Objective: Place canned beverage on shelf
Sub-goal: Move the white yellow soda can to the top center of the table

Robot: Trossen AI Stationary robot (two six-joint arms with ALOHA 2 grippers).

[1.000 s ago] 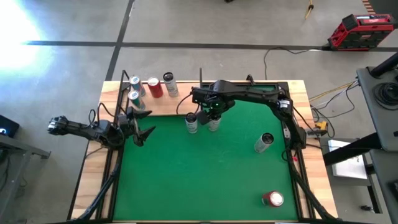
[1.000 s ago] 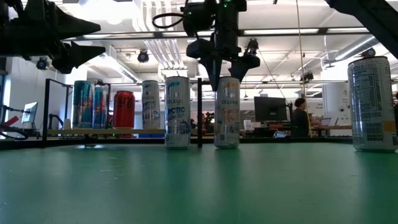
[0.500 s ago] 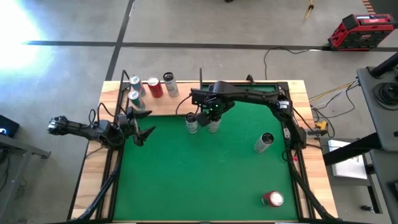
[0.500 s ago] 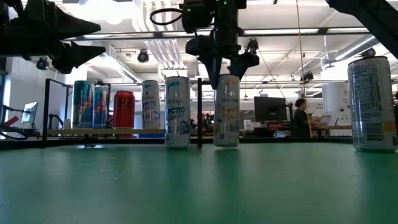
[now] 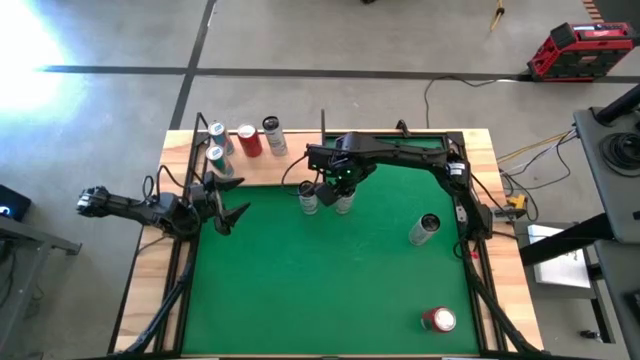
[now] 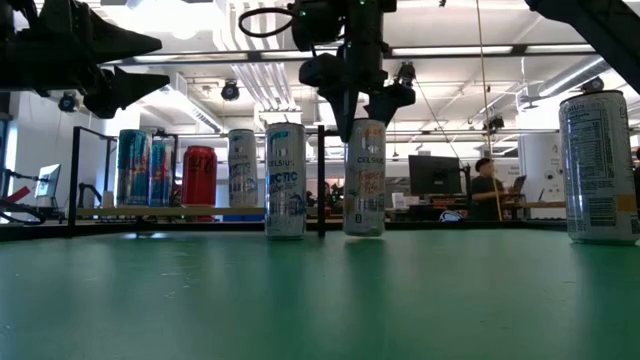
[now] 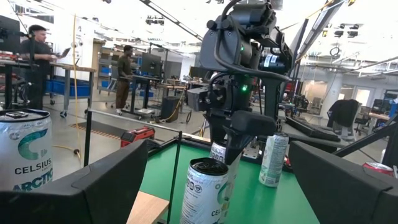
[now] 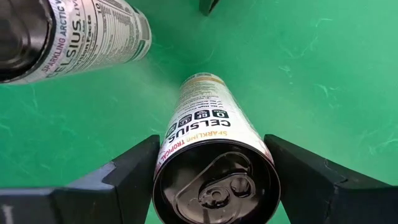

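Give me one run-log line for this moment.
right hand: closed on upright Celsius can on green mat | left hand: open, idle by shelf | shelf: four cans

A green mat (image 5: pixel 330 290) is laid over the light-wood tabletop (image 5: pixel 145 290). White Celsius cans (image 6: pixel 285 180) are printed with dark lettering. A red can (image 6: pixel 199 176) and blue-teal cans (image 6: pixel 133 167) are seen on the light-wood shelf (image 5: pixel 260 168).

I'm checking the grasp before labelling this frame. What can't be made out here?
- High view: right gripper covers the tropical can; finger contact hidden.
- Low view: shelf seen edge-on; can positions unreadable.
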